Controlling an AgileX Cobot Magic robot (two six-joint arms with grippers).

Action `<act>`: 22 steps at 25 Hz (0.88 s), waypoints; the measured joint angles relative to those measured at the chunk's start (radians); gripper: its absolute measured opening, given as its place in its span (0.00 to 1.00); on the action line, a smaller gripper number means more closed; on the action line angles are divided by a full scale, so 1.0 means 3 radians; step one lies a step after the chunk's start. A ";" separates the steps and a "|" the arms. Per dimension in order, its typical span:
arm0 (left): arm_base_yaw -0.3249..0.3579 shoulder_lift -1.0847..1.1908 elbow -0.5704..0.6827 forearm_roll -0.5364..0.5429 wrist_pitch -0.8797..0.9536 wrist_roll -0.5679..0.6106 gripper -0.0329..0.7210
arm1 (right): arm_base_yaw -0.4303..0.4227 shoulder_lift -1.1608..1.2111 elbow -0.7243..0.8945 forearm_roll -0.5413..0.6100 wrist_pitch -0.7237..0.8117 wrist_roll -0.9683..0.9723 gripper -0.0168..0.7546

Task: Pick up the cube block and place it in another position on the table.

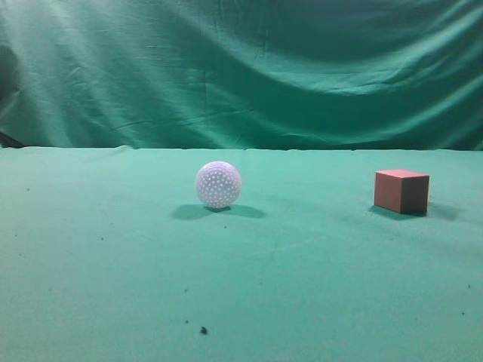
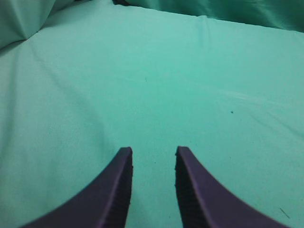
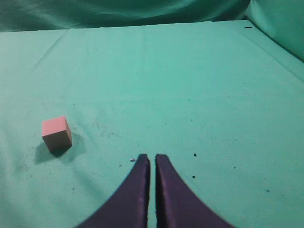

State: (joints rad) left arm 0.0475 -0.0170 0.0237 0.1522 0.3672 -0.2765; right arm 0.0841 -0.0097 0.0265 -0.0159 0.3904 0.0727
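Nearest the exterior camera lies bare green desk [image 1: 113, 302]; farther back the cube block [image 1: 401, 191] sits right of a white dimpled ball [image 1: 218, 184] — well apart. Left gripper [image 2: 153, 156] hangs spread over cloth; right gripper [image 3: 152, 161] is nearly pressed together — empty, cube off to its left.

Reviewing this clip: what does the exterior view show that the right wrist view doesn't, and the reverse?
Only the exterior view shows the white dimpled ball, resting left of the cube and apart from it. Only the right wrist view shows the right gripper, its dark fingers nearly together, holding nothing. Both share the small reddish-brown cube block, the green cloth-covered table and the wrinkled green curtain backdrop.
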 joint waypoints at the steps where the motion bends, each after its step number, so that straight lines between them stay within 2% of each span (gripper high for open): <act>1: 0.0000 0.0000 0.0000 0.0000 0.0000 0.0000 0.39 | 0.0000 0.0000 0.0000 0.0000 0.0000 0.0000 0.02; 22: 0.0000 0.0000 0.0000 0.0000 0.0000 0.0000 0.39 | 0.0000 0.0000 0.0000 -0.0006 0.0000 0.0000 0.02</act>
State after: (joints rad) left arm 0.0475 -0.0170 0.0237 0.1522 0.3672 -0.2765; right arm 0.0841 -0.0097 0.0265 -0.0177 0.3904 0.0727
